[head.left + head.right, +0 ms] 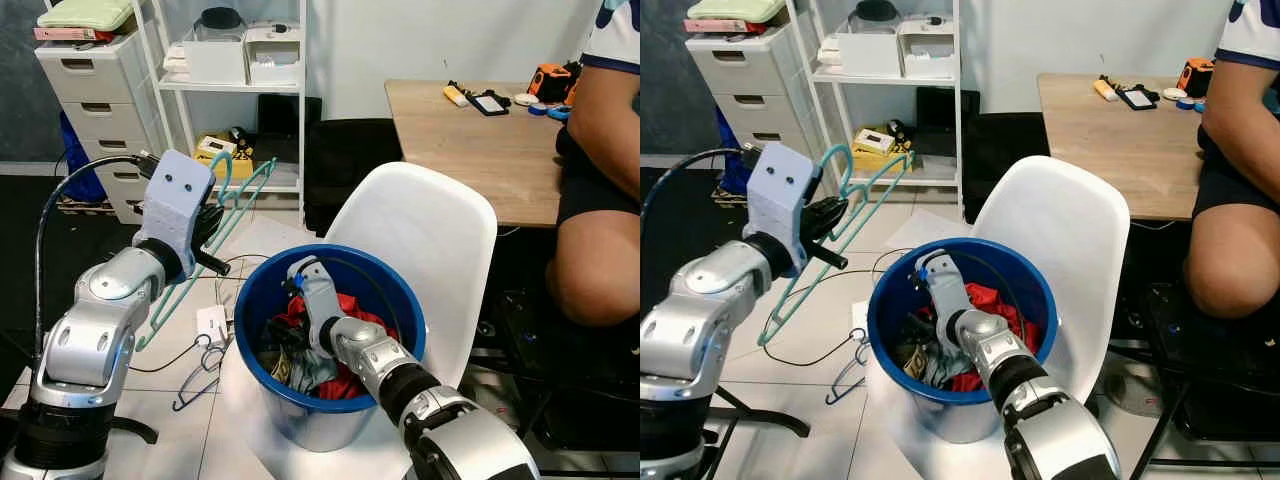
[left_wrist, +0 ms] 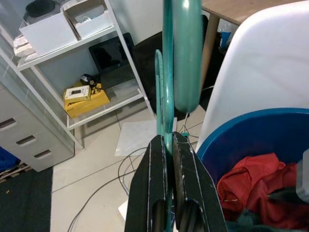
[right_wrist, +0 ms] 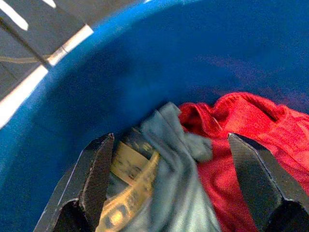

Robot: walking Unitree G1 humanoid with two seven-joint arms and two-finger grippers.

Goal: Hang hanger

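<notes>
Left gripper (image 2: 166,159) pinches a teal plastic hanger (image 1: 215,220), raised beside the blue plastic bucket (image 1: 262,290); it is not yet hung. Right gripper (image 3: 169,183) hovers spread over red and grey clothes (image 3: 231,145) inside.

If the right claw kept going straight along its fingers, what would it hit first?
Most likely the grey-green crumpled cloth lying beside the red garment inside the round blue plastic bucket. The open right claw points down at that pile; depth is unclear.

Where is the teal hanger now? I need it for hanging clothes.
The teal hanger is clamped in the left claw, held up left of the blue bucket.
</notes>
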